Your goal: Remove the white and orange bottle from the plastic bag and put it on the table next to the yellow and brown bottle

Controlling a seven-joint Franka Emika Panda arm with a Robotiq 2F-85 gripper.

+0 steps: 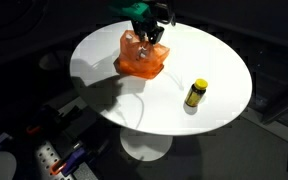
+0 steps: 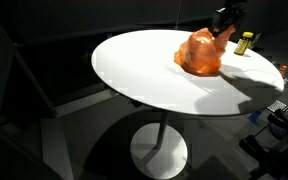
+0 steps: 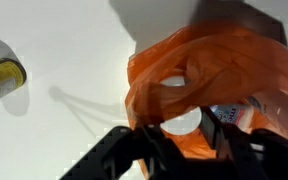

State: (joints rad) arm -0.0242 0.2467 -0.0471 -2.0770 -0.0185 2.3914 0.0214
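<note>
1. Hovering over the bag (image 1: 142, 58) near the counter's (image 1: 104, 95) far edge, your gripper (image 1: 149, 35) has its jaws half shut.
2. The white bottle (image 3: 231, 116) lies inside the bag.
3. Catch film, and you'll drag everything, toppling the yellow bottle (image 1: 195, 93).

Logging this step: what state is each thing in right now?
Plastic bag: crumpled on table, mouth open.
White and orange bottle: inside bag.
Yellow and brown bottle: upright on table, apart from bag.
Gripper: half shut, at bag's mouth.
</note>
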